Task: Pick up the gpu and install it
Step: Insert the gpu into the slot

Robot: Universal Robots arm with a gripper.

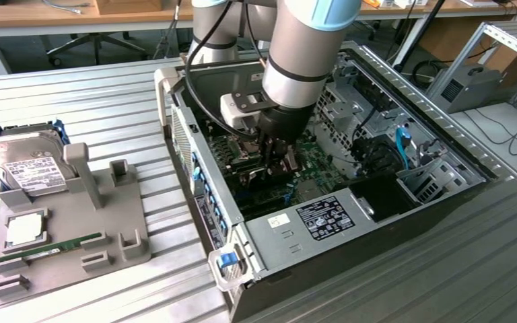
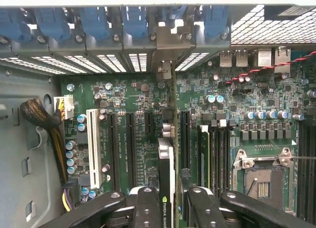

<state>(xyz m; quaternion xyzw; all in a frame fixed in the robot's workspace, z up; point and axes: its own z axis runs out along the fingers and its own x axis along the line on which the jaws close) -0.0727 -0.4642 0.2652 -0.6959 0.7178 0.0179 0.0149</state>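
We see the black 2-fingered gripper point(image 2: 168, 201) pinching the thin, edge-on graphics card point(image 2: 166, 169) above the green motherboard point(image 2: 143, 97) inside the open black computer case point(image 1: 402, 269).

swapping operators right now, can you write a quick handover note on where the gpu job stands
Tool: shut on the gpu, held edge-on between the fingers, inside the open computer case.
Gpu: above the motherboard, its bracket end lined up with the rear slot openings; seating cannot be judged.
Done: gpu picked up and brought into the case.
Left: seating it in its slot and letting go.
Parts holder beside the case carries the hard drive.
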